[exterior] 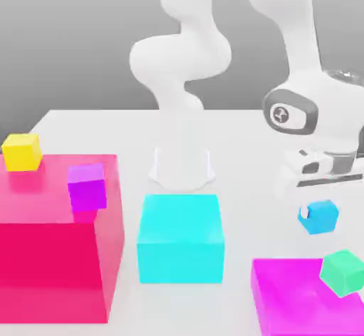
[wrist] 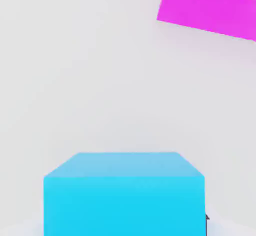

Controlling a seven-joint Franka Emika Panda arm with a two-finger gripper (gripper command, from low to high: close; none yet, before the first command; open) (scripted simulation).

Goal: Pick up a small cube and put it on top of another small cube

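The small cube (exterior: 319, 216) is sky-blue and sits just below my hand at the exterior view's right, slightly turned. My gripper (exterior: 315, 208) comes down on it from above and is shut on it. The hand view shows the same small cube (wrist: 124, 195) very close, with white table beyond it. Whether it rests on the table or hangs just above it I cannot tell. A small mint-green cube (exterior: 343, 272) lies on a flat magenta block (exterior: 291, 299) in front of the held cube.
A large cyan cube (exterior: 180, 238) stands mid-table. A big pink block (exterior: 57, 249) at the exterior view's left carries a yellow cube (exterior: 22, 151) and a purple cube (exterior: 87, 186). The arm's white base (exterior: 181, 167) is behind the cyan cube. The magenta block (wrist: 210, 10) also appears in the hand view.
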